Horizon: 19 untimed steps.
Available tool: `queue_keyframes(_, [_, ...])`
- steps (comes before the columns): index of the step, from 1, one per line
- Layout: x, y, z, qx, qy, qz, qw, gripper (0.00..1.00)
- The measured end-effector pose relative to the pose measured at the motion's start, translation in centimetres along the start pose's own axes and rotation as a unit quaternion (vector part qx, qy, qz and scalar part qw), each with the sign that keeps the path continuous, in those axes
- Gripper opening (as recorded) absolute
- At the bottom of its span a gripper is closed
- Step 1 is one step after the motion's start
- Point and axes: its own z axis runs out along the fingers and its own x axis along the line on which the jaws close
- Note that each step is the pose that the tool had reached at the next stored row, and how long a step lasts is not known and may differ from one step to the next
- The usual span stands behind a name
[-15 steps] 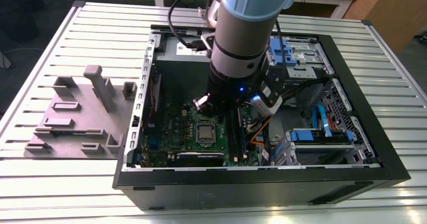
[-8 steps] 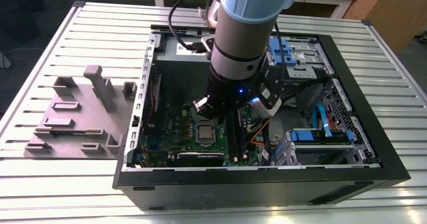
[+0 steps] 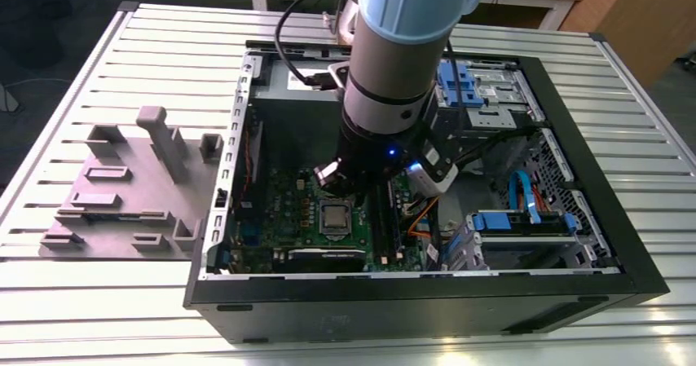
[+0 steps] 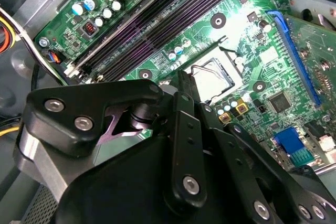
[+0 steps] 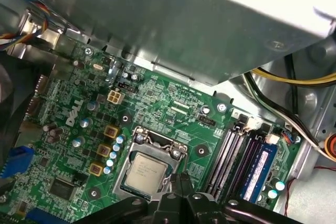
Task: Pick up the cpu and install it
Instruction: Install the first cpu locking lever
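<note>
The cpu [image 5: 148,171] lies seated in the socket [image 5: 152,150] on the motherboard [image 5: 68,145]. The gripper [image 5: 177,181] hovers just above the cpu's edge, its fingers pressed together, holding nothing.

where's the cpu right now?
The cpu sits in the metal-framed socket on the green motherboard in the first wrist view, beside the memory slots, close to the gripper.

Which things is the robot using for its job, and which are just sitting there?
For the job:
- cpu, lying in the socket
- gripper, just above it

Just sitting there:
- memory sticks
- grey fixture block outside the case
- blue drive brackets
</note>
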Motion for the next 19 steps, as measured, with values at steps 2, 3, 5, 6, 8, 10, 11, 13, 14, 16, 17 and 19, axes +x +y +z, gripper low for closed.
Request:
queue_keyframes(2, [0.01,-0.05,0.08,-0.0001,0.0,0.0,1.0,0.1])
queue_keyframes(3, [0.03,-0.1,0.15,0.0,0.0,0.001,1.0,0.1])
queue_keyframes(5, [0.06,-0.19,0.3,0.0,0.0,0.002,1.0,0.1])
queue_keyframes(6, [0.08,-0.24,0.37,0.0001,0.0,0.003,1.0,0.1])
queue_keyframes(8, [0.11,-0.31,0.51,0.0003,0.0001,0.005,0.99999,0.1])
queue_keyframes(10, [0.11,-0.32,0.53,0.0004,0.0002,0.005,0.99999,0.1])
queue_keyframes(11, [0.11,-0.32,0.54,0.0004,0.0002,0.005,0.99999,0.1])
queue_keyframes(13, [0.11,-0.35,0.65,0.0003,0.0001,0.005,0.99999,0.1])
queue_keyframes(14, [0.12,-0.37,0.73,0.0003,0.0001,0.005,0.99999,0.1])
queue_keyframes(16, [0.14,-0.44,0.87,0.0002,0.0,0.006,0.99998,0.1])
queue_keyframes(17, [0.15,-0.47,0.94,0.0002,0.0,0.007,0.99997,0.1])
queue_keyframes(19, [0.18,-0.54,1.07,0.0002,0.0,0.008,0.99997,0.1])
